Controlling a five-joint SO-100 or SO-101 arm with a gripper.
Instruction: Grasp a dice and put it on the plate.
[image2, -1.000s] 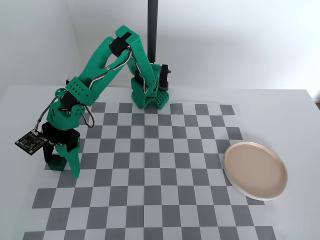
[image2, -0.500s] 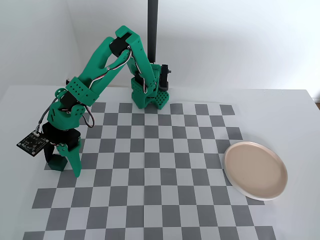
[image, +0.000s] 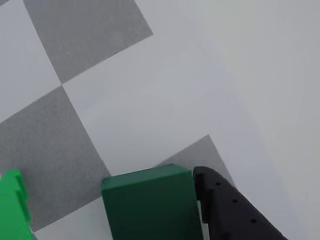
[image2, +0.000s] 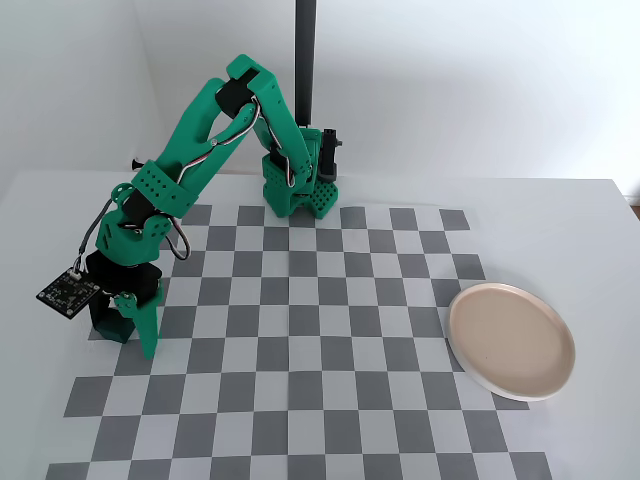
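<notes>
My gripper (image2: 120, 325) closes on the small dark green matte dice (image: 150, 205) between black and green fingers at the table's left edge — the round pale pinkish-beige plate (image2: 511, 341) lies far across, near the right edge.

The green arm (image2: 215, 140) reaches down to the left edge of the checkered mat (image2: 330, 340), and its gripper (image2: 128, 322) is right down at the board with the dark green dice (image2: 110, 322) between its fingers, a green finger (image2: 147, 330) on the right side of the cube. Whether the dice sits on the mat or just off it is hard to call from here. Well apart, over on the right, the plate (image2: 512, 340) lies flat at the mat's edge, its bowl bare.
</notes>
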